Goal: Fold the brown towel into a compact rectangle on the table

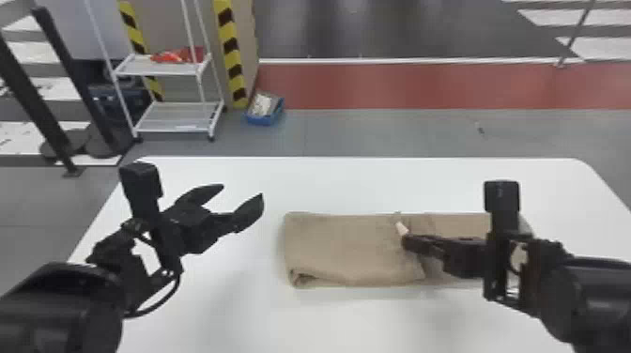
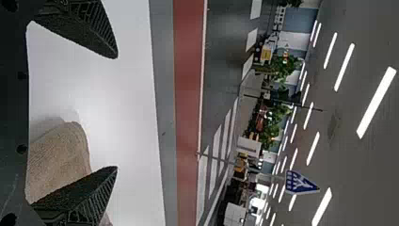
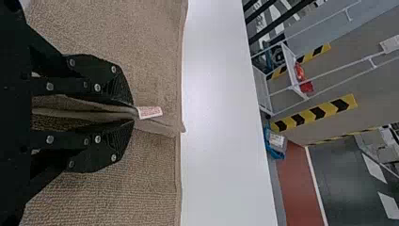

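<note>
In the head view, clamped in the right gripper (image 1: 404, 241) near the middle of its length: one towel (image 1: 347, 249), folded into a long strip, lying on one table (image 1: 220, 305), in from the far edge and stretching toward the right edge. By the right gripper's tips, one label (image 1: 401, 228). Left of the towel and apart from it, over the table toward the left edge, the left gripper (image 1: 243, 191). Beyond the far edge, toward the far left corner, one cart (image 1: 166, 70) and one bin (image 1: 264, 119).

In the left wrist view, with two fingers spread wide, the left gripper (image 2: 116, 113); partly behind one finger, an end of the towel.

In the right wrist view, pressed together on a raised fold, the right gripper (image 3: 134, 114), with towel on both sides and the one label just ahead of the tips.
</note>
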